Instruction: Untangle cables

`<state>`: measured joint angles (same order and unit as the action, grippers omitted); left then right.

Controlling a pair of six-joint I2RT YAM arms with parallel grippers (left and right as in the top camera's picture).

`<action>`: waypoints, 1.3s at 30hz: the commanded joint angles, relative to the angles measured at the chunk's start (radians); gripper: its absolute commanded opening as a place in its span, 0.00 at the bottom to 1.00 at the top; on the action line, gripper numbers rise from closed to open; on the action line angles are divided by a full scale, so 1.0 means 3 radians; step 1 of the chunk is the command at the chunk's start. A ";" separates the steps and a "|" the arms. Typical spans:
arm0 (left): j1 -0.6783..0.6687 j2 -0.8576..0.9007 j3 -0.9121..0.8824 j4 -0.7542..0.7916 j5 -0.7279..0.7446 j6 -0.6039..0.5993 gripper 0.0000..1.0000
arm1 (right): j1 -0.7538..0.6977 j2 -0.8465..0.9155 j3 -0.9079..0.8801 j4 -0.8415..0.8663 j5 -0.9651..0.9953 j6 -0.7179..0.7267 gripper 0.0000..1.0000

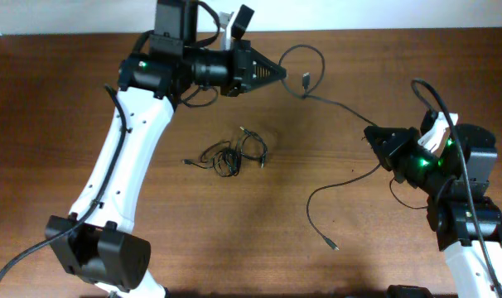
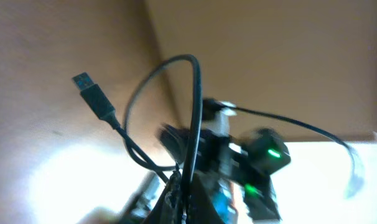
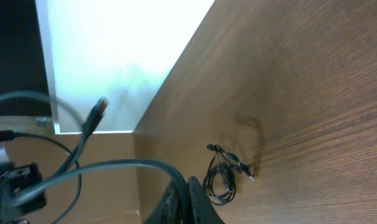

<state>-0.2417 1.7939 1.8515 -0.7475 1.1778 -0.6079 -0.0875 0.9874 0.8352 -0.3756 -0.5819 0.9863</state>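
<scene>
Black and thin, one cable (image 1: 338, 105) hangs between the two arms, at about 2 o'clock from the table's middle. Its plug (image 1: 305, 80) dangles from a loop just beside the left gripper (image 1: 277, 73), which is pinched closed on the cord. The right gripper (image 1: 372, 135), at 3 o'clock, is likewise clamped on it. From there the free tail runs toward 5 o'clock to a second plug (image 1: 330, 243) lying on the table (image 1: 234, 240). The tangle (image 1: 232, 154) of the other cords sits at the centre, well apart from both grippers.

The step in hand looks like separating this first cable. Next, it probably needs laying out on the 3 o'clock side, away from the tangle. Both jaws would then let go before one gripper reaches to the centre for another strand.
</scene>
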 commanded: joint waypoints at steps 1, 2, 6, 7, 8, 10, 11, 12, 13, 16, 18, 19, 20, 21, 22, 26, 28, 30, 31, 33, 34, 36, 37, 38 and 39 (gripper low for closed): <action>0.0051 -0.0090 0.0039 0.0019 0.0946 -0.0312 0.00 | -0.0015 -0.0009 0.0022 -0.0009 0.0163 -0.0046 0.04; 0.0048 -0.0090 0.0039 0.0019 0.1090 -0.0439 0.00 | -0.0015 -0.0009 0.0022 -0.0003 0.0167 -0.0046 0.04; 0.0050 -0.0092 0.0039 0.0009 0.1321 -0.0729 0.00 | -0.0015 -0.0009 0.0022 0.0041 0.0484 -0.0047 0.04; 0.0050 -0.0092 0.0039 0.0008 0.1321 -0.0730 0.00 | -0.0015 -0.0009 0.0022 0.0042 0.0554 -0.0047 0.04; 0.0053 -0.0090 0.0039 0.0008 0.1321 -0.0741 0.00 | -0.0015 -0.0009 0.0022 0.0039 0.0701 -0.0050 0.04; 0.0100 -0.0092 0.0039 0.0009 0.1321 -0.0930 0.00 | -0.0015 -0.0009 0.0022 0.0027 0.0974 -0.0196 0.04; 0.0130 -0.0090 0.0039 0.0009 0.1321 -0.0993 0.00 | -0.0015 -0.0009 0.0022 0.0001 0.1127 -0.0291 0.04; 0.0167 -0.0090 0.0039 0.0009 0.1321 -0.0993 0.00 | -0.0015 -0.0009 0.0022 -0.0097 0.1456 -0.0412 0.04; 0.0196 -0.0090 0.0039 0.0010 0.1321 -0.0994 0.00 | -0.0015 -0.0009 0.0022 -0.0248 0.1794 -0.0409 0.04; 0.0324 -0.0090 0.0039 0.0117 0.1320 -0.1002 0.00 | -0.0015 -0.0009 0.0022 -0.0449 0.2135 -0.0407 0.04; 0.0514 -0.0090 0.0039 0.0286 0.1250 -0.1001 0.00 | -0.0015 -0.0009 0.0022 -0.0484 0.2149 -0.0407 0.04; 0.0586 -0.0090 0.0039 0.0300 0.1221 -0.0999 0.00 | -0.0015 -0.0009 0.0022 -0.0491 0.2157 -0.0407 0.04; 0.0673 -0.0090 0.0039 0.0299 0.1194 -0.0996 0.00 | -0.0015 -0.0009 0.0022 -0.0496 0.2157 -0.0394 0.04; 0.0740 -0.0090 0.0039 0.0298 0.1161 -0.0985 0.00 | -0.0015 -0.0009 0.0022 -0.0496 0.2153 -0.0380 0.04; 0.0810 -0.0090 0.0039 0.0299 0.1082 -0.0978 0.00 | -0.0015 -0.0010 0.0022 -0.0496 0.2145 -0.0380 0.04; 0.1090 -0.0090 0.0039 0.0266 0.0177 -0.0128 0.00 | -0.0015 -0.0013 0.0022 -0.0501 0.2027 -0.0383 0.04; 0.1105 -0.0090 0.0039 0.0123 -0.0083 0.0300 0.00 | -0.0015 -0.0017 0.0022 -0.0495 0.2028 -0.0383 0.04; 0.1105 -0.0090 0.0039 -0.0013 -0.0215 0.0579 0.00 | -0.0015 -0.0017 0.0022 -0.0411 0.1804 -0.0384 0.04; 0.1105 -0.0090 0.0039 -0.0052 -0.0313 0.0659 0.00 | -0.0015 -0.0020 0.0022 -0.0322 0.1606 -0.0384 0.04; 0.1088 -0.0090 0.0039 -0.0221 -0.0674 0.0777 0.07 | -0.0015 -0.0072 0.0023 0.0051 0.1025 -0.0384 0.04; 0.1077 -0.0090 0.0039 -0.0295 -0.0744 0.0820 0.15 | -0.0015 -0.0109 0.0023 0.0215 0.0847 -0.0383 0.04; 0.1029 -0.0090 0.0039 -0.0427 -0.0777 0.1043 0.23 | -0.0015 -0.0223 0.0039 0.0476 0.0627 -0.0383 0.04; 0.0992 -0.0090 0.0039 -0.0482 -0.0777 0.1175 0.38 | -0.0014 -0.0301 0.0070 0.0510 0.0617 -0.0383 0.04; 0.0944 -0.0090 0.0039 -0.0530 -0.0779 0.1331 0.59 | -0.0015 -0.0383 0.0100 0.0510 0.0618 -0.0383 0.04; 0.0896 -0.0090 0.0039 -0.0548 -0.0782 0.1447 0.70 | -0.0015 -0.0434 0.0116 0.0509 0.0617 -0.0383 0.04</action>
<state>0.0612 1.7912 1.8496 -0.8928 0.9737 -0.3241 -0.0856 0.9051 0.8402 -0.2306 -0.3489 0.8658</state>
